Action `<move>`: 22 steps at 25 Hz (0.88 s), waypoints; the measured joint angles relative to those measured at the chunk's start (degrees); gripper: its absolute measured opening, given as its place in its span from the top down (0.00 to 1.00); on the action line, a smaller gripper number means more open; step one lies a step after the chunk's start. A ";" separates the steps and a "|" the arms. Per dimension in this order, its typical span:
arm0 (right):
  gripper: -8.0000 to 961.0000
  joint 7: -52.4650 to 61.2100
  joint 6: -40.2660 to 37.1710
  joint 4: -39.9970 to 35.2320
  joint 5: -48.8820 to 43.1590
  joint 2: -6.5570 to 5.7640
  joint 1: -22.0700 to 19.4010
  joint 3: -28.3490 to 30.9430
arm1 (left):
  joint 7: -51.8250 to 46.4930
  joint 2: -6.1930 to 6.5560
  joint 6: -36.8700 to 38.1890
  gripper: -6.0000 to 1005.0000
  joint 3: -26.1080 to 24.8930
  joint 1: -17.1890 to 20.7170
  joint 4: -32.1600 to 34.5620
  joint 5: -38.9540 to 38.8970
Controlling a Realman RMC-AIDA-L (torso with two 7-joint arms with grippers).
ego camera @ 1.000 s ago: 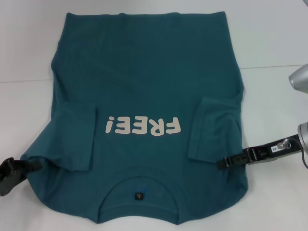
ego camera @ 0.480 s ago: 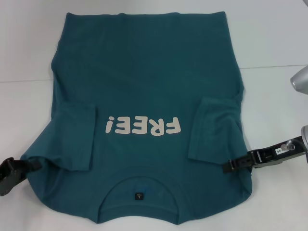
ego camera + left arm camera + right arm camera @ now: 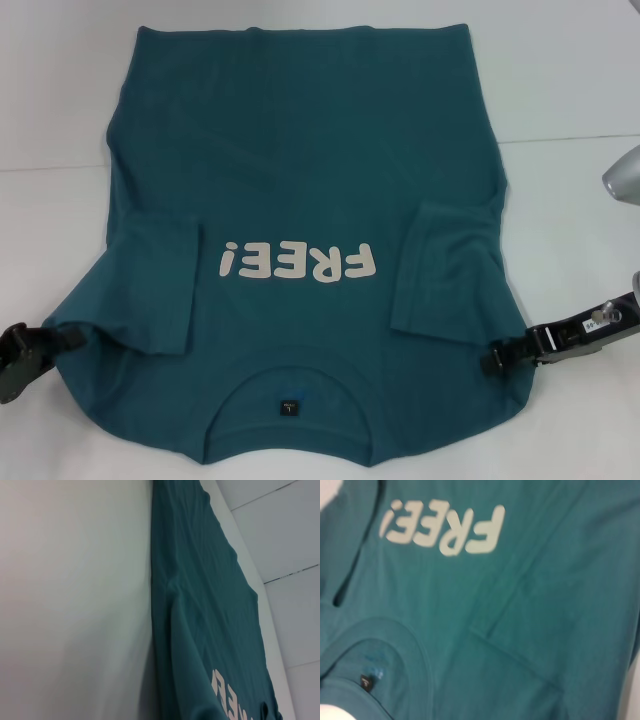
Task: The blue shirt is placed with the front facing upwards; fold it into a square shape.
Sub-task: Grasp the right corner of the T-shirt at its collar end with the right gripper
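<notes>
The shirt (image 3: 300, 200) lies face-up mid-worktop (image 3: 570, 80), sleeves folded in, left tool (image 3: 62, 340) at eight o'clock and right tool (image 3: 492, 358) at four, the left gripping one shoulder and the right still open at the other, seemingly for folding, though I cannot tell.

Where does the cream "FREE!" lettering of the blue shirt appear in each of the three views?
Head view: the lettering sits mid-chest on the blue shirt, between the two folded-in sleeves.
Left wrist view: only part of the lettering shows, at the picture's lower edge.
Right wrist view: the lettering shows whole, in the upper part.
Shared landmark: the lettering itself; the neck label shows in head and right wrist views only.
</notes>
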 joint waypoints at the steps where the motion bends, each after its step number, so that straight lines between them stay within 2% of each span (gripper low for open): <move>1: 0.12 0.03 0.03 0.01 -0.41 0.12 0.07 -0.01 | 0.00 0.00 0.10 0.96 0.00 0.03 0.00 -0.03; 3: 0.13 0.13 0.14 -0.11 -0.77 0.26 0.15 -0.01 | 0.00 -0.02 0.20 0.96 0.00 0.04 0.00 -0.04; 14: 0.59 0.58 -0.28 -0.38 -0.86 0.17 -0.25 0.33 | 0.00 -0.02 0.40 0.96 0.03 0.33 0.00 -0.05; 17: 0.84 0.95 -0.78 -0.42 -0.86 -0.20 -0.59 0.26 | 0.00 -0.02 0.65 0.96 0.11 0.28 0.00 -0.05; 22: 0.95 1.23 -2.81 -0.67 -1.66 -0.82 -1.00 0.27 | 0.00 0.20 1.19 0.96 0.45 0.24 0.00 0.50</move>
